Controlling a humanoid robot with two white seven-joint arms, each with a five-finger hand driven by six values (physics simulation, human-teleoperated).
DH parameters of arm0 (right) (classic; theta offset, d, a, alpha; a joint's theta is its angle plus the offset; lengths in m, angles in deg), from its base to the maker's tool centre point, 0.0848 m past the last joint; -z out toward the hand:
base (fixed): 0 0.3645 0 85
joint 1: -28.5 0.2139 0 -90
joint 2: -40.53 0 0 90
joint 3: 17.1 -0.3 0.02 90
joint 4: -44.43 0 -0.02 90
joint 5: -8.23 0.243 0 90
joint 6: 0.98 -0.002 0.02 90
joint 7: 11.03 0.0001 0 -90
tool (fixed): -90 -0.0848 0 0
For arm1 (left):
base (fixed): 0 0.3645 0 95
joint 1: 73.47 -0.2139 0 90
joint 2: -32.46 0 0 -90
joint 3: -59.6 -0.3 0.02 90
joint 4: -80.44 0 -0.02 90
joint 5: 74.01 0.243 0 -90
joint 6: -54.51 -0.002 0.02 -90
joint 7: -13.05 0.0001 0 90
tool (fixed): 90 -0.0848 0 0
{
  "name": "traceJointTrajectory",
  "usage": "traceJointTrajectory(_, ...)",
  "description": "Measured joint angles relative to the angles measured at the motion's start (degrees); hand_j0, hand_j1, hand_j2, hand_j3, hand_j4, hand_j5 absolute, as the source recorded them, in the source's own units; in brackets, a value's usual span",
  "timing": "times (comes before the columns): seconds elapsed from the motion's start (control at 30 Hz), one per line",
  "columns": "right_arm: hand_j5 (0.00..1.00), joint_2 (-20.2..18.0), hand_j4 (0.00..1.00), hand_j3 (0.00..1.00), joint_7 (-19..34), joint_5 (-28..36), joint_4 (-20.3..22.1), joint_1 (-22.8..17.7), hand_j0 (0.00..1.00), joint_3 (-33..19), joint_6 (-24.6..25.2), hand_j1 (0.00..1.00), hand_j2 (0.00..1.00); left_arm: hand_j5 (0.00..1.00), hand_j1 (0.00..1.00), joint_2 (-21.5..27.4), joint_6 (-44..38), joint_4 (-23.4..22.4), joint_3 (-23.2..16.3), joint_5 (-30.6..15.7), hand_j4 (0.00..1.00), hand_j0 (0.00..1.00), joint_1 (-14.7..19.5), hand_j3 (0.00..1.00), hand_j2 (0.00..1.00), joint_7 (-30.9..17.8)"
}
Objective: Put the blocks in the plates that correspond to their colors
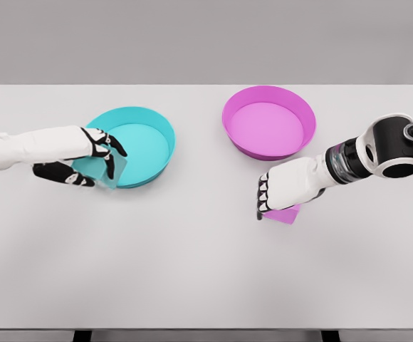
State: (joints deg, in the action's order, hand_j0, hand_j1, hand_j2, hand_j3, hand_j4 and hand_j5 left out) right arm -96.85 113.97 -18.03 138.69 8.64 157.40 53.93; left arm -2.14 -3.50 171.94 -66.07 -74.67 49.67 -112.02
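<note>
My left hand point(92, 160) holds a cyan block point(100, 171) just over the near-left rim of the cyan plate point(160, 132), fingers curled around it. The right hand point(274, 196) lies on top of a magenta block point(286, 214) that rests on the table, its fingers bent down over the block's left side. That block sits below and in front of the magenta plate point(302, 107), which stands at the back right of centre. Most of the magenta block is hidden under the palm.
Both plates stand on a white table point(192, 271) with a grey wall behind. The table's near edge runs along the bottom of the view.
</note>
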Motion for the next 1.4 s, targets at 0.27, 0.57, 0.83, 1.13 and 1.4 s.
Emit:
traceJointTrajectory(0.27, 0.57, 0.1, 0.57, 0.57, 0.2, -0.4, 0.0, 0.2, 0.57, -0.2, -0.2, 0.57, 0.57, 0.43, 0.43, -6.1, 0.0, -7.6, -0.1, 0.2, 0.43, 0.43, 3.2, 0.43, 0.43, 0.0)
traceJointTrajectory(0.57, 0.47, 0.3, 0.47, 0.47, 0.0, 0.4, 0.0, 0.5, 0.47, -0.9, 0.0, 0.47, 0.47, 0.44, 0.44, -16.5, 0.0, -20.5, -0.6, 0.9, 0.44, 0.44, 7.0, 0.44, 0.44, 0.0)
traceJointTrajectory(0.83, 0.47, -0.2, 0.47, 0.47, 0.0, 1.9, -0.1, 0.5, 0.47, -3.5, 0.0, 0.47, 0.47, 0.47, 0.47, -21.6, -0.1, -28.9, -0.8, 2.0, 0.47, 0.47, 7.8, 0.47, 0.47, 0.0)
traceJointTrajectory(1.13, 0.47, -1.2, 0.47, 0.47, 0.0, 5.7, -0.8, 0.4, 0.47, -10.0, 0.0, 0.47, 0.47, 0.94, 0.94, -23.1, 0.0, -32.2, -0.8, 2.9, 0.94, 0.94, 8.2, 0.94, 0.94, 0.0)
traceJointTrajectory(1.4, 0.47, -1.2, 0.47, 0.47, 0.0, 9.1, -7.2, 0.5, 0.47, -15.6, 0.0, 0.47, 0.47, 1.0, 1.0, -22.8, 0.3, -31.3, -0.4, 3.0, 1.0, 1.0, 8.5, 1.0, 1.0, 0.1)
